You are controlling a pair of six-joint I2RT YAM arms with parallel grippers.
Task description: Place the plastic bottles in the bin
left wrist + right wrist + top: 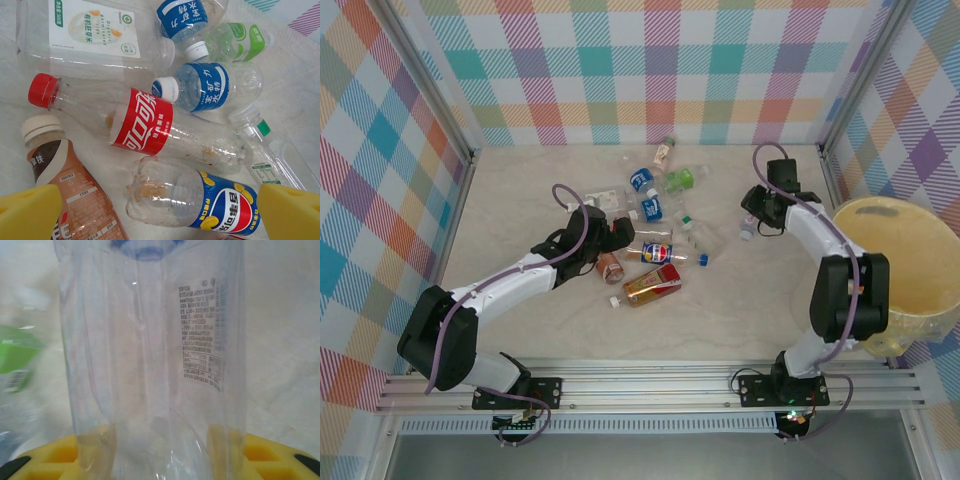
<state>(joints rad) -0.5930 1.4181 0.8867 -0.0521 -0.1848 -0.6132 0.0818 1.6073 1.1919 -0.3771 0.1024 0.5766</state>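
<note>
Pick-up: right pincer [160, 445] grips a clear bottle [150, 340]; left pincer [159, 212] hangs open.
Next, I think: lift it and carry toward the bin [910, 250] at three o'clock.

Pastel plaid walls [620, 70], cream marbled tabletop [720, 320].
Pale-yellow bin [910, 270]; clear bottle [150, 365] printed black; cola bottle [145, 125] with red label, white script, red cap; left gripper [159, 210] yellow-fingered.

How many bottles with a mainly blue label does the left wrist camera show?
3: top water bottle at the upper edge, second water bottle just below it, Pepsi bottle bottom right. Others may be hidden.
</note>
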